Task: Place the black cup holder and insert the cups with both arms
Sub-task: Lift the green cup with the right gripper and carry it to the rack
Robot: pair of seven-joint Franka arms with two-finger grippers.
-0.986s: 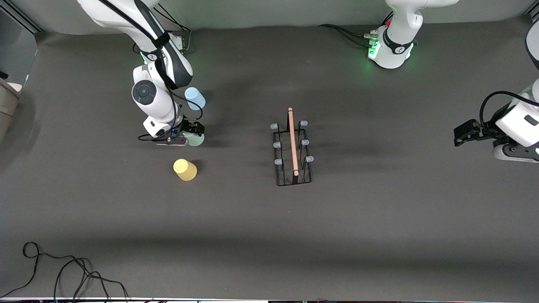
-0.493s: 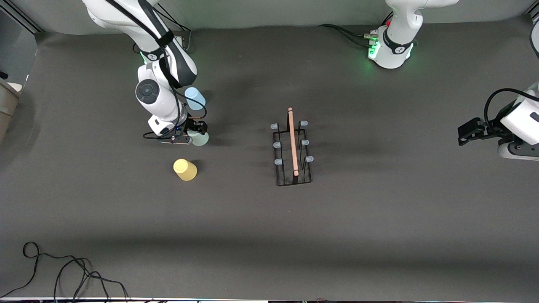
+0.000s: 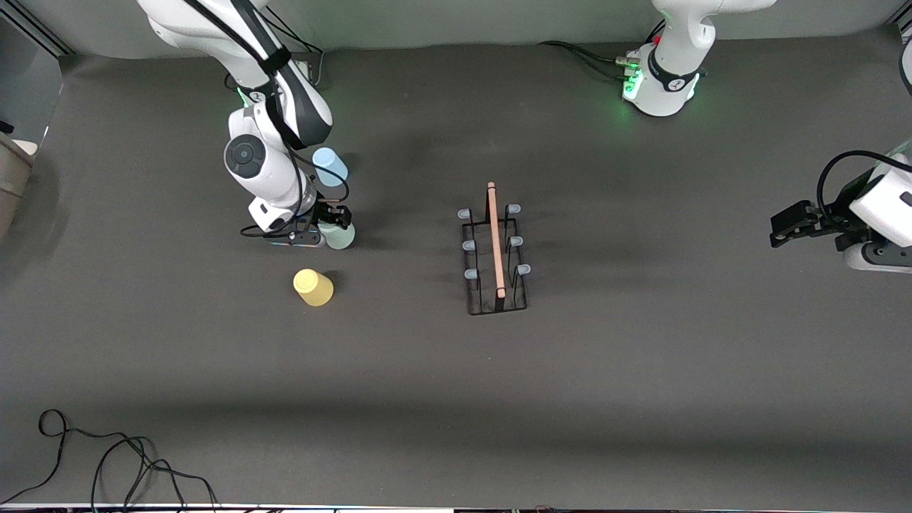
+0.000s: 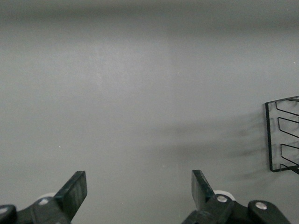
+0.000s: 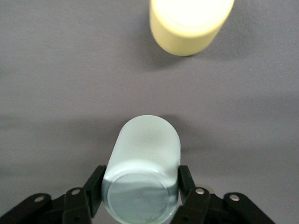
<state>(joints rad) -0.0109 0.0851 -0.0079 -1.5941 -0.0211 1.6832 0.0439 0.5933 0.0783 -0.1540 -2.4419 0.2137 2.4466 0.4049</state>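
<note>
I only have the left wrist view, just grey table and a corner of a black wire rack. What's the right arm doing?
Observer: The right gripper is shut on the pale grey-green plastic cup, near the right arm's end of the table.
Operator: Any cups on the rack yet?
Observer: None. All six pegs of the black wire cup holder are bare.
Operator: Where are the other cups?
Observer: The yellow plastic cup stands nearer the front camera than the held cup, the light blue plastic cup farther.

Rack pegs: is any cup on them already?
No, all six pegs of the rack show bare tips.
</note>
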